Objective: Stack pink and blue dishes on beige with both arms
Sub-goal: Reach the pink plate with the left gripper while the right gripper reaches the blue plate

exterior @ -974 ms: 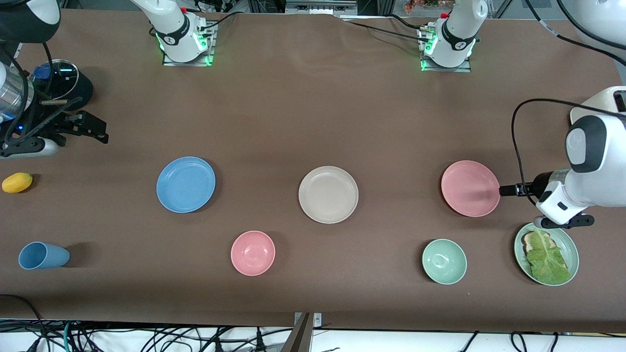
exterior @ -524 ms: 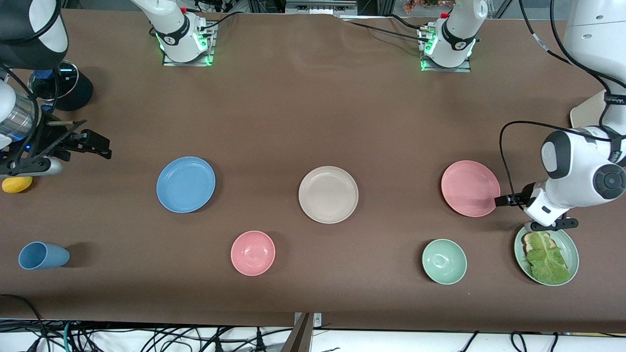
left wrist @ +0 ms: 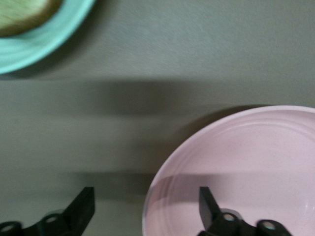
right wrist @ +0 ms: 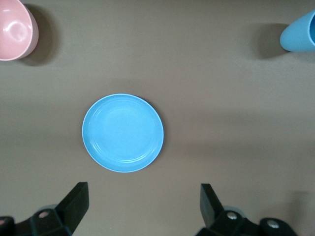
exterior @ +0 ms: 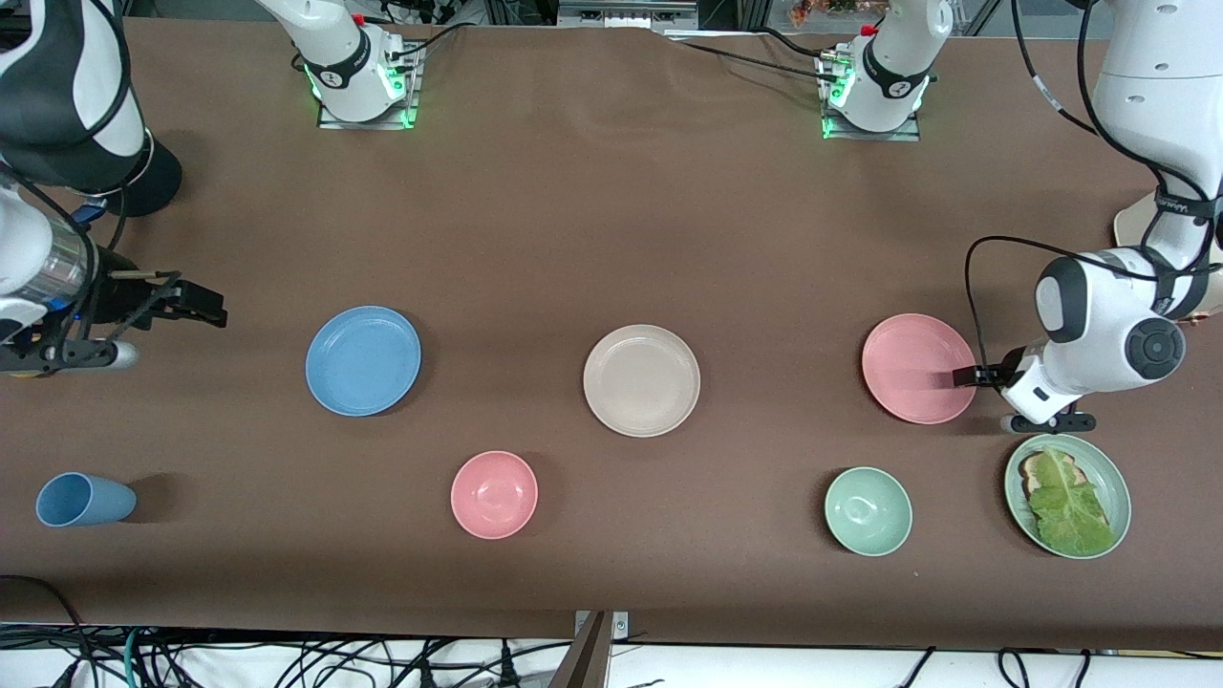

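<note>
The pink plate lies toward the left arm's end of the table, the beige plate in the middle, the blue plate toward the right arm's end. My left gripper is open at the pink plate's edge. In the left wrist view the left gripper straddles the rim of the pink plate, one finger over the plate, one over bare table. My right gripper hangs open over the table, short of the blue plate; nothing is between the fingers of the right gripper.
A pink bowl, a green bowl and a blue cup lie nearer the front camera. The pale green plate with lettuce and bread sits just under the left wrist. A black object stands by the right arm.
The left gripper has slid in toward the pink plate until its fingers straddle the rim. The right gripper has moved closer to the blue plate, and the arm now hides a yellow fruit.
</note>
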`<state>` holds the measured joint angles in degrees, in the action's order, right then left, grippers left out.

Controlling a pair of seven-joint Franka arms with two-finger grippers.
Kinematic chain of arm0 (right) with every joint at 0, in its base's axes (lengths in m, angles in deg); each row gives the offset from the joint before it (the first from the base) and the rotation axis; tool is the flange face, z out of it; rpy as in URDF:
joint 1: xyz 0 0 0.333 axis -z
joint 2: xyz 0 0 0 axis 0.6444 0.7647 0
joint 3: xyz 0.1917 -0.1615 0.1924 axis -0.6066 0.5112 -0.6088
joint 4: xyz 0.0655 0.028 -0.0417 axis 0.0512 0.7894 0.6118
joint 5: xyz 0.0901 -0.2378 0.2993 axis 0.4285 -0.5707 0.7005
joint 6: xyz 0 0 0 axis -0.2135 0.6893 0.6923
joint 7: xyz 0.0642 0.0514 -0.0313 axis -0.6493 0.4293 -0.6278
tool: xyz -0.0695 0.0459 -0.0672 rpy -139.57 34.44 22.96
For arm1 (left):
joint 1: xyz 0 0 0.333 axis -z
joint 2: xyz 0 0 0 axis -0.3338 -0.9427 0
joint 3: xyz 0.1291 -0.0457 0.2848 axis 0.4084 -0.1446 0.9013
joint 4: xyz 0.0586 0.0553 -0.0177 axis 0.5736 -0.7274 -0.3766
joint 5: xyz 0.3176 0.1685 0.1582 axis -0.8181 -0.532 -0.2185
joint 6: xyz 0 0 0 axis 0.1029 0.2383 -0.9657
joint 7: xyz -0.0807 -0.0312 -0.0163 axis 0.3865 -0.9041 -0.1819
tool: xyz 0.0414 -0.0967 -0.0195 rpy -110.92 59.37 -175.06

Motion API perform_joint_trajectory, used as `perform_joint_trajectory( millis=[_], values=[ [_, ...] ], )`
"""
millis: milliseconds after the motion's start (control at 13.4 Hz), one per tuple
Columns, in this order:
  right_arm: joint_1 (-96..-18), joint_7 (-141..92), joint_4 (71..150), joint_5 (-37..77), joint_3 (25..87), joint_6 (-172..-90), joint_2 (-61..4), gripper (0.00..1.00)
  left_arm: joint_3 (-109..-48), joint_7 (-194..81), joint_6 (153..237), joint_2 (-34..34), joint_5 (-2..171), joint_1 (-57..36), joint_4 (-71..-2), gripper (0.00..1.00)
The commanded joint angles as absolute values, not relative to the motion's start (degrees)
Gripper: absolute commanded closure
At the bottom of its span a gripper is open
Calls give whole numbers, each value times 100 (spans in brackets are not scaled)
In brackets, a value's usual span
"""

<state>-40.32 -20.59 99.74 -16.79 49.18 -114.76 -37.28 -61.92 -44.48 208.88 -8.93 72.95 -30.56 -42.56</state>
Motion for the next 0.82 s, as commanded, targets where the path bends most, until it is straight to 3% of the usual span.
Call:
perform_joint_trajectory(
  millis=[0,524,749],
  values=[
    [-4143,-2035,10058,-1665,4862,-11828,-3458,0,-6196,-4370,20925,-896,7152,-3048,-4239,100],
    [-4214,-2043,10050,-1832,4879,-12760,-2640,0,-6222,-4449,20837,-861,7230,-3022,-4134,100],
    [-4126,-2105,10041,-1832,4888,-12919,-2341,0,-6416,-4527,19969,-825,7510,-3031,-3633,100]
  ],
)
